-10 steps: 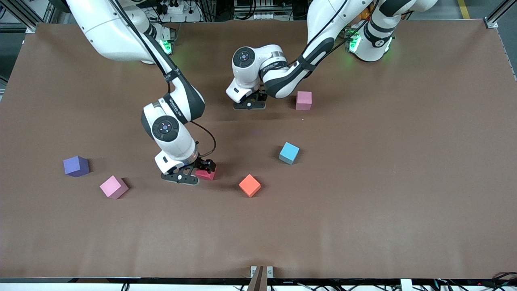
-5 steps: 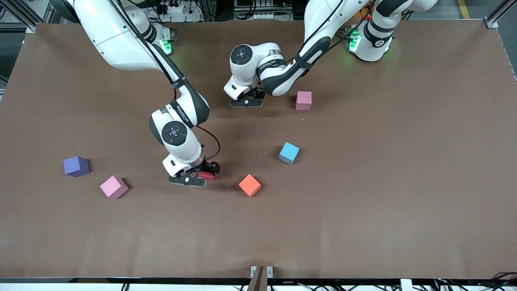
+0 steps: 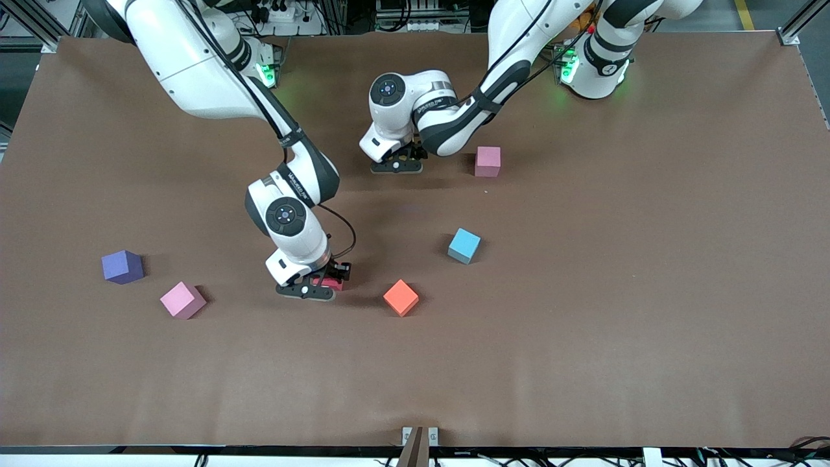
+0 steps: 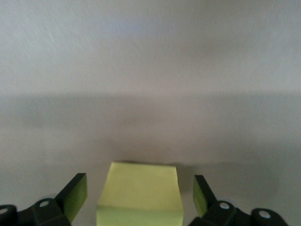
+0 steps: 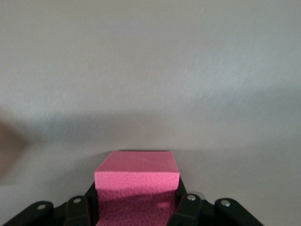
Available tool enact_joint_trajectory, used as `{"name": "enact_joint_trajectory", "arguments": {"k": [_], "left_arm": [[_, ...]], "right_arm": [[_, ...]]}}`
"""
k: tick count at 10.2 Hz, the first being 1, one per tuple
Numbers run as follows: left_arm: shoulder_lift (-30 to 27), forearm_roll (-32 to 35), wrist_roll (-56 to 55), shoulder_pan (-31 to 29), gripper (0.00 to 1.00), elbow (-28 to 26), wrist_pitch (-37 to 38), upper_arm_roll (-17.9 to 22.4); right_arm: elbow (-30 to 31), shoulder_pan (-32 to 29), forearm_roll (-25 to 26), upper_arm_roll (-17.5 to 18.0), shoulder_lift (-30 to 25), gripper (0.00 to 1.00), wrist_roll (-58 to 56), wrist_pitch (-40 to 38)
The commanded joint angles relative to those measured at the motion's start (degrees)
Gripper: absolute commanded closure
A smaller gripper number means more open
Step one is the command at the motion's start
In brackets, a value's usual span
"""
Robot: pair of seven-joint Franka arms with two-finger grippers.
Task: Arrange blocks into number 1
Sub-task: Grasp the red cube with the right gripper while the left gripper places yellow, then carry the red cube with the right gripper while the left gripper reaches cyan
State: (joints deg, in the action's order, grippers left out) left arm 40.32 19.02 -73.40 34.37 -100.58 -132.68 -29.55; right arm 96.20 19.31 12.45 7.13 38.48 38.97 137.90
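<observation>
Gripping the red block [image 5: 137,188] low over the counter [image 3: 583,337], your right tool [image 3: 324,283] is clamped, while your left tool [image 4: 139,197] stands apart around the yellow block [image 4: 139,195], farther from the camera.

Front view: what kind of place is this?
Likely a robotics lab workcell. Two white arms are mounted at one bare brown table, aluminium framing and cabling run along its edges, and the only items are loose foam blocks such as the orange one.

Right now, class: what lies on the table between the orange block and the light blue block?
Nothing: in the front view the brown table is bare between the orange block and the light blue block.
</observation>
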Motion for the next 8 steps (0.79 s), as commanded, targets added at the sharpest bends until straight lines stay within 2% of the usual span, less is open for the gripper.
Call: {"name": "enact_joint_trajectory", "arguments": {"k": [1, 3, 5, 8], "left_arm": [[-5.58, 1.98, -1.39, -6.13, 0.0, -0.14, 3.3, 0.54], [-8.84, 4.25, -1.22, -13.5, 0.0, -0.14, 4.01, 0.54], [-11.92, 5.58, 0.18, -21.42, 0.0, 2.3, 5.15, 0.37], [-11.67, 5.5, 5.19, -28.11, 0.0, 6.18, 9.2, 0.46]], "right_arm": [[0.48, -0.94, 0.04, -0.28, -6.46, 1.0, -4.24, -8.57], [2.84, -0.68, -4.16, 0.68, -10.25, 1.0, -4.43, -11.51], [3.99, 0.37, -4.98, 4.54, -10.97, 1.0, -0.5, -12.47], [6.1, 2.83, -2.97, 12.27, -11.24, 1.0, 9.06, -12.3]]}}
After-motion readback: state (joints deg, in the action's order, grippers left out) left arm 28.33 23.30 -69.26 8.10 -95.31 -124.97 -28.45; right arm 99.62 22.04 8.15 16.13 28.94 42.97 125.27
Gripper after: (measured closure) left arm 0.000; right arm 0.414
